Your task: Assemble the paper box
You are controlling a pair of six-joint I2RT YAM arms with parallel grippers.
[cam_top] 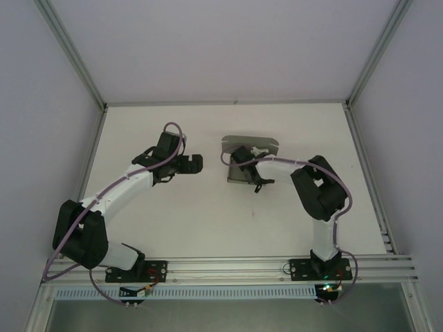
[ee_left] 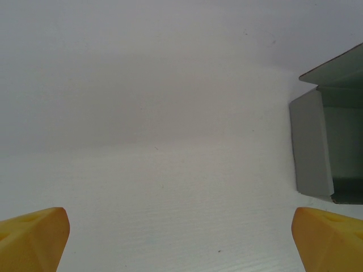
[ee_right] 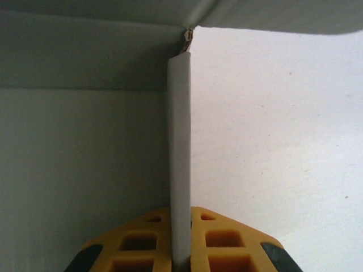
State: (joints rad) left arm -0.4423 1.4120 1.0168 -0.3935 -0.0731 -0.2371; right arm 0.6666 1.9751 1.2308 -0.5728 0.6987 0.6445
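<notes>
On the left, the left arm (cam_top: 114, 197) bends up from its base and reaches in toward the middle of the white counter (cam_top: 208, 221); its left claw (cam_top: 191, 164) stands wide open with nothing between the fingers; from its own wrist camera the two yellow fingertips (ee_left: 35, 241) sit at the bottom corners, bare counter between them. That claw points across at the paper box (cam_top: 249, 146) but is apart from it; a strip of bare counter lies between. In the left wrist view the paper box (ee_left: 317, 153) shows at the right edge as grey cardboard, a lighter side panel facing the camera and a darker flap slanting above it.

Further right, toward the back of the counter, the paper box stands partly folded up: a pale grey flap spreads across its top and darker walls sit below. The right claw (cam_top: 253, 177) meets it from the near side and is closed on it; seen from the right wrist, the yellow fingers (ee_right: 227, 224) pinch the thin edge of one upright wall of the paper box (ee_right: 179, 141), with grey panel to the left of that wall, white counter to the right and another flap overhead. The right arm (cam_top: 322, 200) folds back from there to its base at the near right edge
</notes>
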